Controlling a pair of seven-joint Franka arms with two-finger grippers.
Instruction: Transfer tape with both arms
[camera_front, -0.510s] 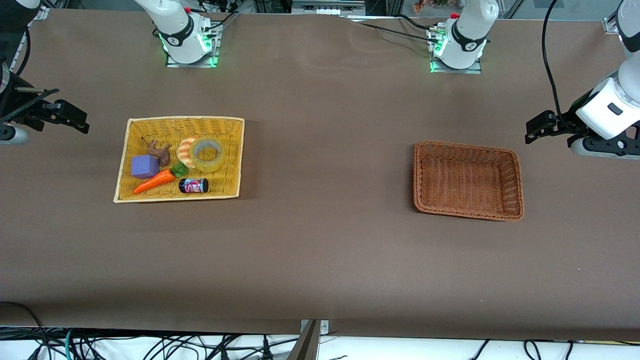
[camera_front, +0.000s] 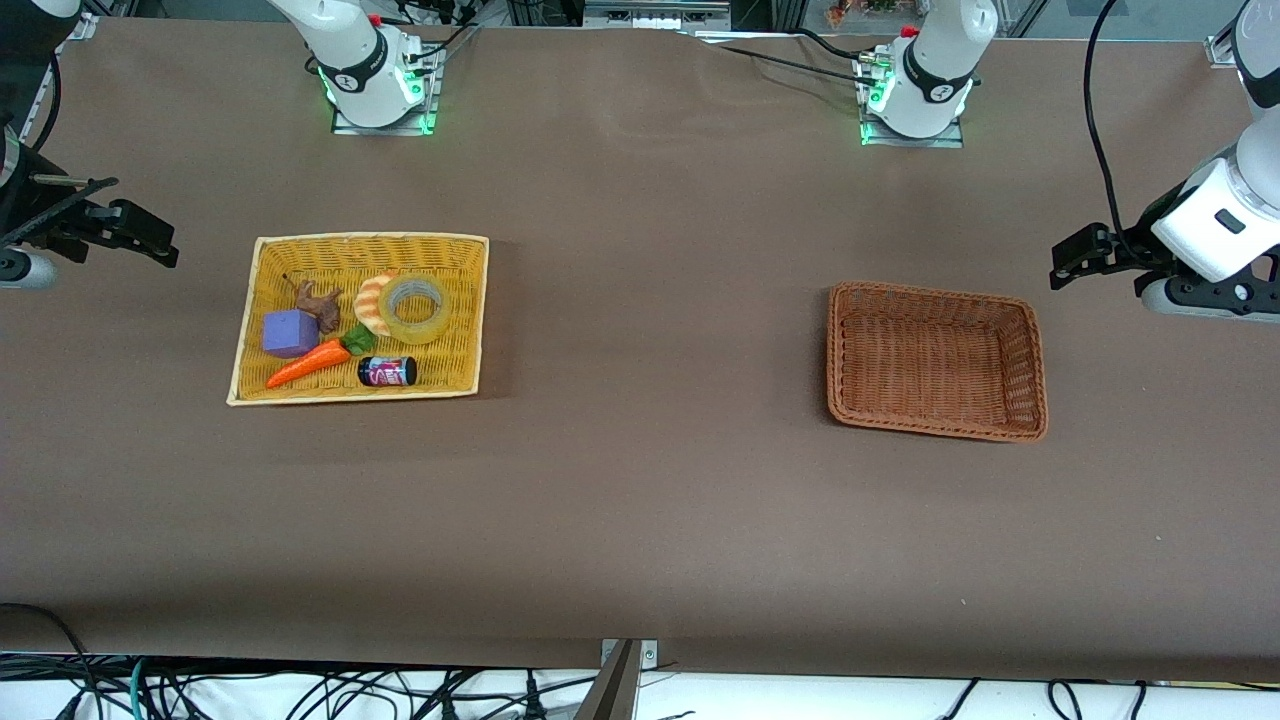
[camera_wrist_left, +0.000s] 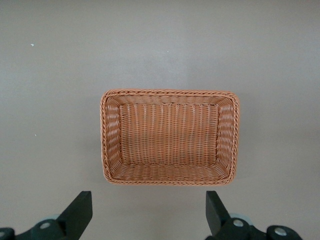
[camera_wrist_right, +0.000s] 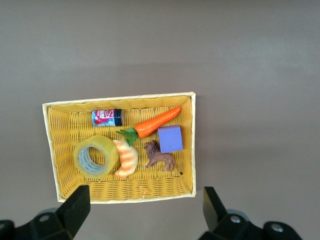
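Observation:
The tape (camera_front: 414, 309), a translucent yellowish ring, lies flat in the yellow wicker tray (camera_front: 360, 243) against the croissant (camera_front: 371, 303). It also shows in the right wrist view (camera_wrist_right: 96, 157). My right gripper (camera_front: 148, 242) hangs open and empty in the air over the bare table at the right arm's end, beside the tray; its fingers (camera_wrist_right: 76, 205) stand wide apart. My left gripper (camera_front: 1076, 262) hangs open and empty over the table at the left arm's end, beside the brown wicker basket (camera_front: 838, 350); its fingers (camera_wrist_left: 80, 212) are wide apart, and the empty basket (camera_wrist_left: 170, 93) lies below.
The tray also holds a purple cube (camera_front: 290, 333), a toy carrot (camera_front: 308, 365), a brown toy lion (camera_front: 318, 304) and a small dark can (camera_front: 387, 371). A wide stretch of brown table lies between tray and basket.

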